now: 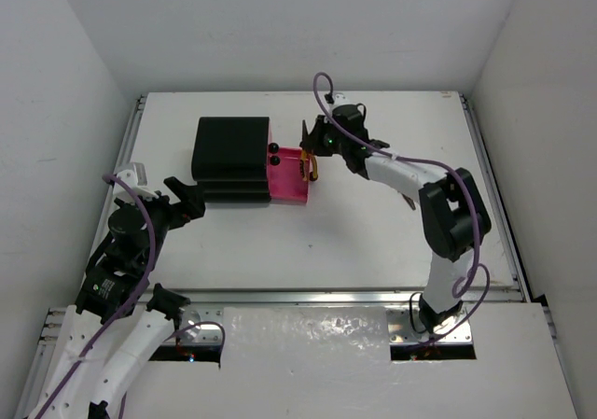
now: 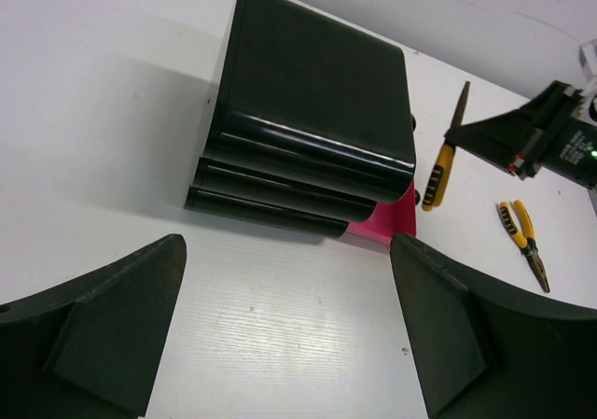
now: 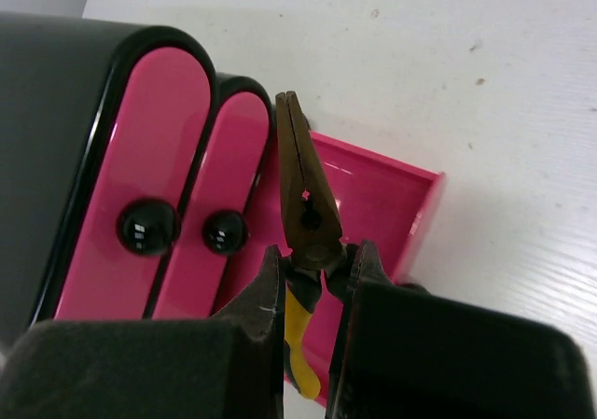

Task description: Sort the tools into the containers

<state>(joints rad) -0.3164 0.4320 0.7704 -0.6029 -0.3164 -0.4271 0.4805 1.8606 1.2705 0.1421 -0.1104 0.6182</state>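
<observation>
White table [image 1: 373, 242] carries the black chest [image 1: 231, 148] left of centre, its lowest drawer [image 1: 291, 188] pulled out rightward. Right gripper [image 3: 317, 262] pinches yellow-handled pliers [image 3: 300, 186] just above that drawer; left gripper [image 2: 287, 256] hangs spread by the chest's near-left corner

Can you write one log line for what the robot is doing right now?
right pincer: shut on pliers, at open drawer | left pincer: open, empty, facing chest | second pliers: on table

The open drawer [image 3: 418, 216] was found clear from above, save for pliers [image 3: 303, 186] held over it by the right hand [image 3: 315, 268]; the left hand [image 2: 287, 288] was screened from it by the chest [image 2: 317, 92].
</observation>
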